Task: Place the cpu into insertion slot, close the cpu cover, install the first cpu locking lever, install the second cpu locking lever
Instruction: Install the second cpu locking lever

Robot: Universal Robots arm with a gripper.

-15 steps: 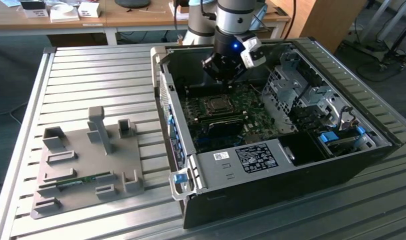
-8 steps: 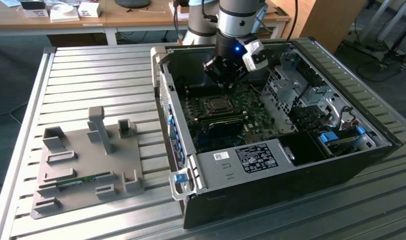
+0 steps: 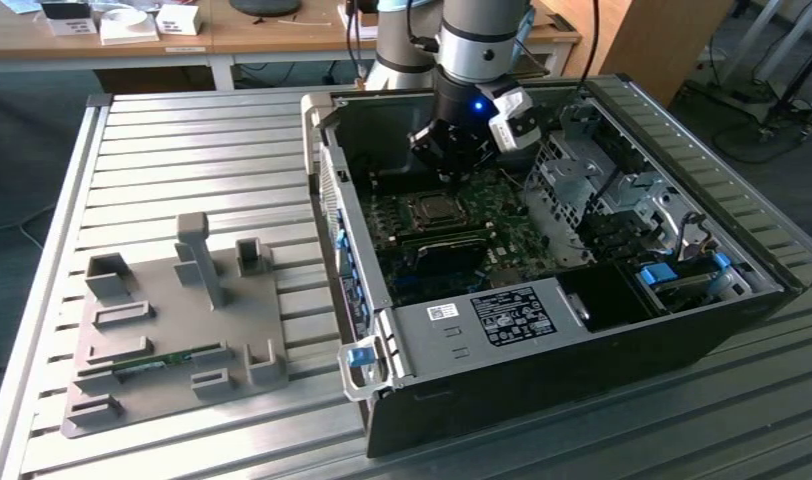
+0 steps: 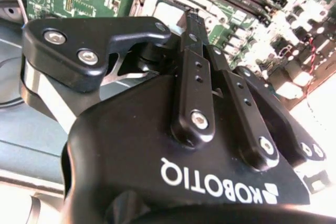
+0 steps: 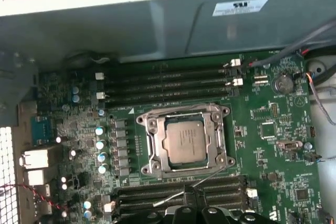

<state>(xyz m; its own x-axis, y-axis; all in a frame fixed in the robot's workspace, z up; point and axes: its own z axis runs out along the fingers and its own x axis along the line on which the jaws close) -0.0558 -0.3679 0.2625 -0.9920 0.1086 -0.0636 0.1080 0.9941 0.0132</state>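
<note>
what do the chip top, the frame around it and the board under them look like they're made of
The chip has a dull silvery top with a soft, even sheen, so probably brushed or plated metal. The frame around it is brighter and glints along its edges, likely bare stamped steel. The board is a dark green sheet with a slight gloss and small soldered parts, which looks like lacquered circuit-board laminate.

Exterior view: set high and off to one side, looking down at an angle across the slatted table onto the open case, arm entering from the far side. First wrist view: close above the motherboard, facing almost straight down, socket near centre. Second wrist view: pressed against the gripper body, looking along the fingers toward the board. Shared by all three: the socket area and the memory slots beside it.
</note>
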